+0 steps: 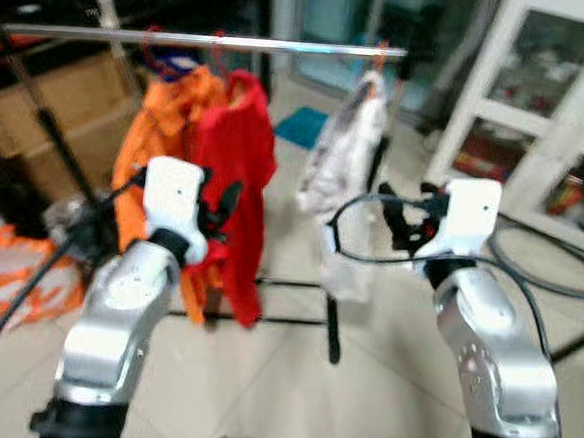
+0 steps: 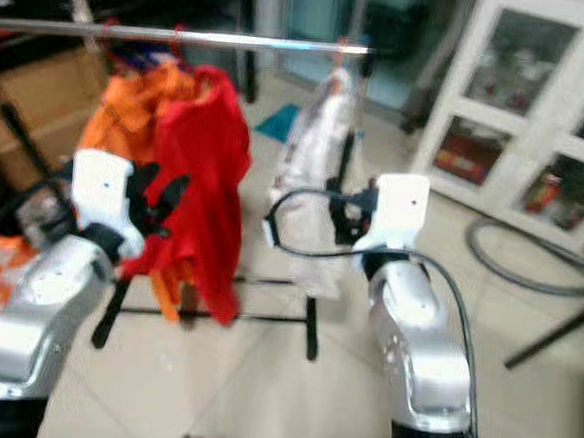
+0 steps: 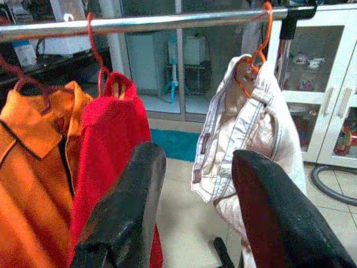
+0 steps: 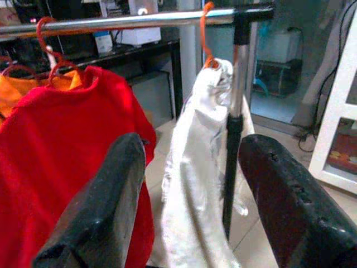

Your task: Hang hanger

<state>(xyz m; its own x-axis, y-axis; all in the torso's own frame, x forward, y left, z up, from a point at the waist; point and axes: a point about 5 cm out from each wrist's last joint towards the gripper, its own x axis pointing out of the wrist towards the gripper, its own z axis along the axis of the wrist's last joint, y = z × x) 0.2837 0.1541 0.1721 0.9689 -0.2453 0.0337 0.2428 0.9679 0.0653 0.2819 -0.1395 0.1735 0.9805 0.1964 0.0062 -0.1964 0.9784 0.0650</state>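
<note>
A silver rail (image 1: 204,40) spans the clothes rack. On it hang an orange shirt (image 1: 156,129), a red garment (image 1: 237,175) and a white garment (image 1: 343,173), the first two on red hangers and the last on an orange one; the white one's hook (image 3: 262,33) sits near the rail's right end. My left gripper (image 1: 221,206) is raised in front of the red garment, open and holding nothing. In front of the white garment is my right gripper (image 1: 400,219), open too, with nothing between its fingers (image 4: 106,206).
The rack's black legs and base bars (image 1: 295,319) stand on the tiled floor. A white glass-door cabinet (image 1: 550,107) is at the right, with a grey hose (image 1: 559,273) on the floor. Cardboard boxes (image 1: 49,112) and orange cloth (image 1: 18,270) lie at the left.
</note>
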